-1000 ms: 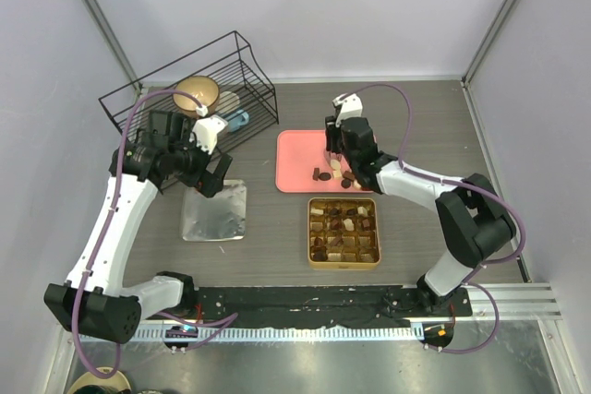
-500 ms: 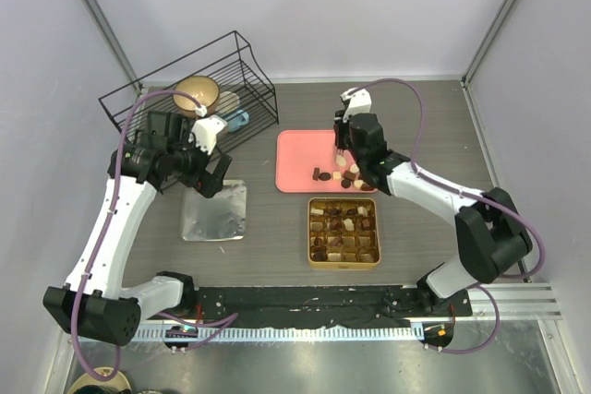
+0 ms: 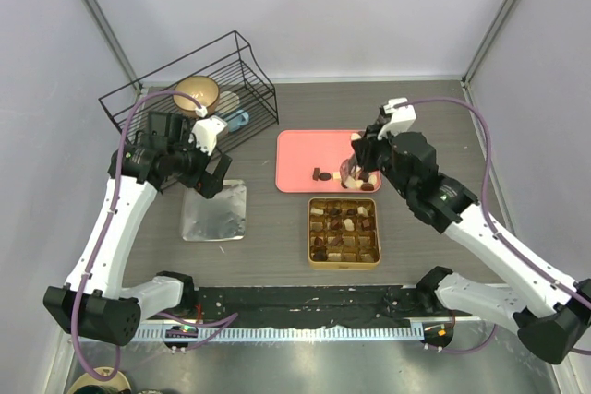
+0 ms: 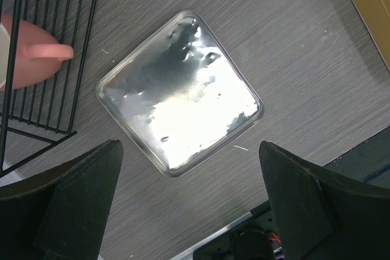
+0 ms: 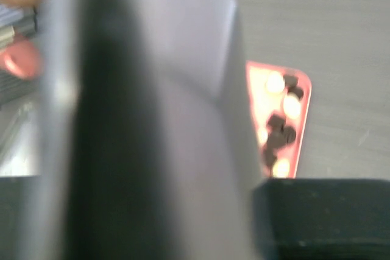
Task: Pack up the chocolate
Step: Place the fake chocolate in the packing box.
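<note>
The right arm is swinging out to its own right compared with a second ago, its forearm now stretching across the worktop [image 3: 277, 260], and the right fingers [image 3: 355, 170] are sitting higher over the near right part of the pink tray [image 3: 297, 149] than before. They are narrower than a second ago, but the blurred wrist view is not showing whether they are grasping a piece. The chocolate [image 3: 319, 173] is lying partly loose on the pink tray, as before, and partly in the cells of the gold tin [image 3: 310, 232] just in front of it. The left fingers [image 3: 211, 182] are staying spread wide and empty above the silver tray [image 3: 215, 214].
</note>
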`<action>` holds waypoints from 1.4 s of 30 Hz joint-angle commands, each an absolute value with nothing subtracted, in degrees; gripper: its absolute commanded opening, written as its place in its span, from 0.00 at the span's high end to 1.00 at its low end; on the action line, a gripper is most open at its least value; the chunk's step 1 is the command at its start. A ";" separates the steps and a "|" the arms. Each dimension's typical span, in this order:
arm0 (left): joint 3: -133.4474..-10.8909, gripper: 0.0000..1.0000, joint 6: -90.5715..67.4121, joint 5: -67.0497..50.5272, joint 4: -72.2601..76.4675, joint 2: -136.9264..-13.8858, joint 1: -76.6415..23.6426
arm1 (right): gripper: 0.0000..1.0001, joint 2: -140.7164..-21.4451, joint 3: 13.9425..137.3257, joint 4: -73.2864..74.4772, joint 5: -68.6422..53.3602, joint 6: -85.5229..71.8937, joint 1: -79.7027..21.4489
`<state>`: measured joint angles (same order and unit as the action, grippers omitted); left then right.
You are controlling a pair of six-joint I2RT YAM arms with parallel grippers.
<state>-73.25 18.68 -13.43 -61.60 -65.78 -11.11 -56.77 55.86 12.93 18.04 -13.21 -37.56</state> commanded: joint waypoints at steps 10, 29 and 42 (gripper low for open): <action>-73.56 0.00 18.02 -14.77 -61.26 -65.83 -10.81 | 0.76 -48.69 52.83 33.66 13.09 -25.57 -43.93; -73.65 0.00 18.37 -14.50 -62.05 -65.30 -10.72 | 0.61 -44.38 43.24 22.24 24.26 -23.91 -50.62; -73.83 0.00 18.54 -14.85 -62.23 -65.21 -10.72 | 0.64 -47.01 49.47 19.61 25.14 -19.96 -50.89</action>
<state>-73.25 18.44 -13.98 -61.73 -65.89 -11.11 -45.47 43.64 26.00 23.46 -22.90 -50.61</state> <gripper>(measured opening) 0.996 0.389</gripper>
